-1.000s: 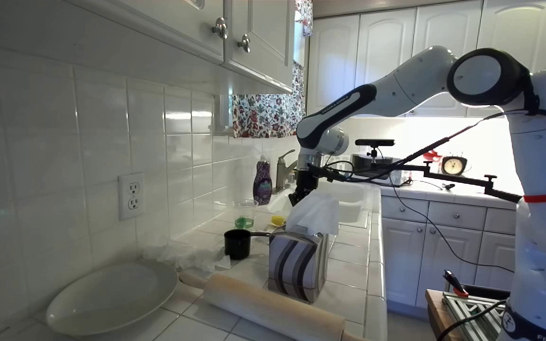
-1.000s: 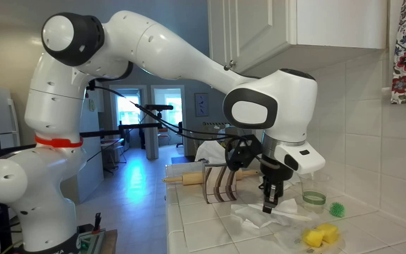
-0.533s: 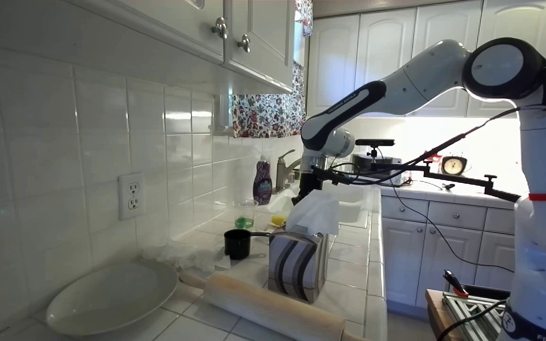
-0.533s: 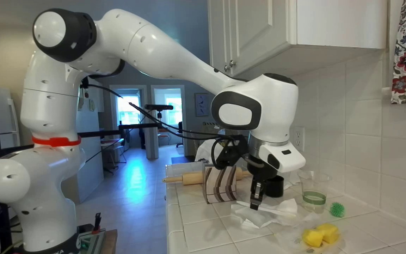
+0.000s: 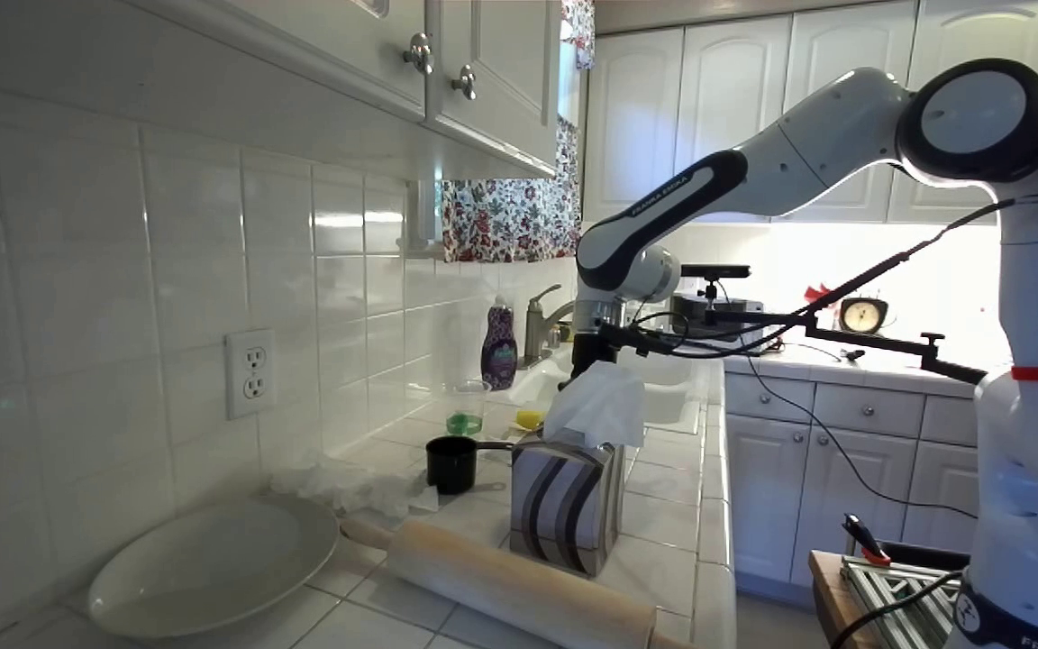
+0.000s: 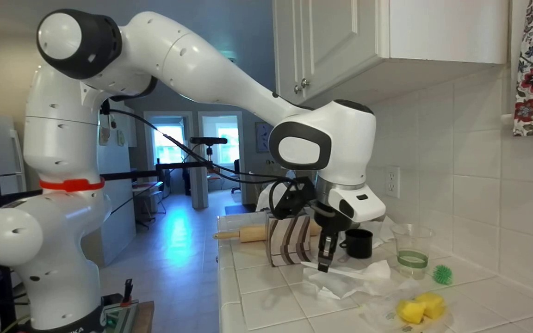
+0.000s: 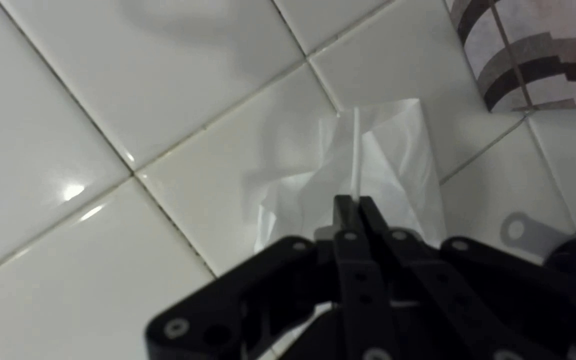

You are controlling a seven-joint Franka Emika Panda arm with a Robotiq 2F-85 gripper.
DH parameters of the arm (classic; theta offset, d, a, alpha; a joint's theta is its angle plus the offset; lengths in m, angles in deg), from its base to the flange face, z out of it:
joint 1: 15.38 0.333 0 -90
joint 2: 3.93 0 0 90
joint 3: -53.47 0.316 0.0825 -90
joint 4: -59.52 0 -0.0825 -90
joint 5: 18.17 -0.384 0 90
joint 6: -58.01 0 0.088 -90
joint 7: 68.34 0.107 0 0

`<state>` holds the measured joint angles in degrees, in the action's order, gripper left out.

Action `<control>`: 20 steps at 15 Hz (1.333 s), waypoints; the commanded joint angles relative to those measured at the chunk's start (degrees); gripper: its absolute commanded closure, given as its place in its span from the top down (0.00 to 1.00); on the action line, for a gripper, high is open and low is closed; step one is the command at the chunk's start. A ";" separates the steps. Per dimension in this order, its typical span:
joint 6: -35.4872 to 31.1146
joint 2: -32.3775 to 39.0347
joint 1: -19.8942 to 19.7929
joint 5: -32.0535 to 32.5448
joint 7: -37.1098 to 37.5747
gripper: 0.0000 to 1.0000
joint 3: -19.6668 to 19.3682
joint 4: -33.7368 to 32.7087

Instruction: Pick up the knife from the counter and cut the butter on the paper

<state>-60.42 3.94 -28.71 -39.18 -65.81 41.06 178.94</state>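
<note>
My gripper is shut on a thin white knife, held roughly level just above a crumpled white sheet on the white tiled counter. In the wrist view the fingertips pinch the knife, which points away over the sheet. The yellow butter, in chunky pieces, lies on thin pale paper to the right of the gripper. It also shows in an exterior view. The tissue box hides the fingertips in part there. The butter is outside the wrist view.
A striped tissue box stands close beside the gripper. A black measuring cup, a clear cup and a green spiky ball stand nearer the wall. A rolling pin and a white plate lie beyond the box.
My gripper has moved away from the butter toward the tissue box, carrying the knife with it. The black cup has come into view behind it. The butter has not moved.
</note>
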 commanded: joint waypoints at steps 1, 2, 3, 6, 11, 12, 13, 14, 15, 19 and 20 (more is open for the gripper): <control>-0.62 -1.85 0.43 1.74 0.61 0.01 0.31 2.18; -0.76 -1.83 0.54 1.79 0.64 0.01 0.34 2.20; -0.67 -1.82 0.63 1.79 0.45 0.01 0.39 2.12; -1.00 -1.78 0.94 2.00 0.31 0.01 0.60 2.04; -0.93 -1.50 1.15 2.39 0.48 0.29 0.72 1.65; -0.76 -1.46 1.11 2.22 0.31 0.31 0.72 1.52; -0.88 -1.51 1.09 2.13 0.24 0.36 0.72 1.55; -1.02 -1.62 1.08 2.05 0.15 0.43 0.72 1.66; -1.08 -1.67 1.10 2.09 0.19 0.51 0.72 1.68; -1.28 -2.81 1.04 1.73 -0.21 0.81 0.74 2.39; -0.75 -3.63 1.02 1.55 -0.08 0.90 0.71 2.74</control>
<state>-61.02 3.56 -27.54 -37.86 -65.83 41.55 179.13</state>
